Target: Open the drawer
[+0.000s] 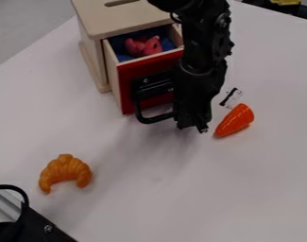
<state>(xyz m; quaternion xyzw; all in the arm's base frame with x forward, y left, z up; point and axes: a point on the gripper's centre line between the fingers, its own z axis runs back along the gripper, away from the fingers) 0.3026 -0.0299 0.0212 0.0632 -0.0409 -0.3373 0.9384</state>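
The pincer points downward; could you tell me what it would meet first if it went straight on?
Most likely the white tabletop below the pincer; the orange cone-shaped piece seems beside that line, though depth is unclear.

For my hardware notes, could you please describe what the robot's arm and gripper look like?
The arm is black, built of chunky, angular segments with rounded joints and small pale screw heads; a thin black cable curves out beside its upper part. The gripper is also black, with small light metallic spots near its tip.
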